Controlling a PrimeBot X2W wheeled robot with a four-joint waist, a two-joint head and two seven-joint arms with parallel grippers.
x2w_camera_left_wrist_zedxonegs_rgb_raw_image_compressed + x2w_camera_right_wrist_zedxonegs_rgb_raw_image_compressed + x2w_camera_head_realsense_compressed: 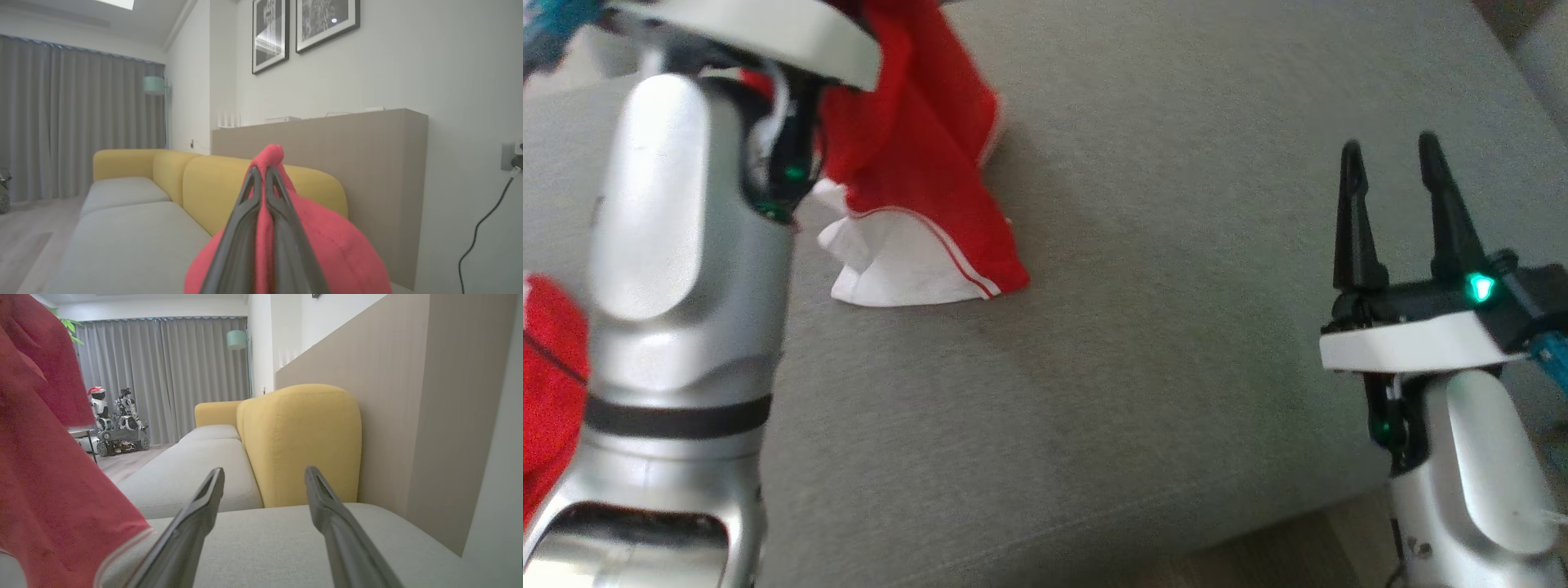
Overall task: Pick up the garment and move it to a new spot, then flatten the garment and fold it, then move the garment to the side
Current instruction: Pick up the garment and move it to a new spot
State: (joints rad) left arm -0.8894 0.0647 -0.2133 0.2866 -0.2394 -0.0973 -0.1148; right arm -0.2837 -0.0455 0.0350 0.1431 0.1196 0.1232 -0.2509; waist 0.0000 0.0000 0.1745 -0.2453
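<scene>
At the left, our left arm (662, 229) stands raised. Our left pincer (264, 171) is pressed tight on a fold of the red garment (915, 163), and a tuft of cloth pokes out past the fingertips. The garment hangs down from it, and its white-trimmed lower edge touches the grey sofa cushion (1176, 367) left of centre. Behind the cushion we see the yellow backrest (204, 183). Far to the right, well apart from the cloth, our right pincer (1389, 145) hovers wide and empty above the cushion, fingers pointing away from us.
</scene>
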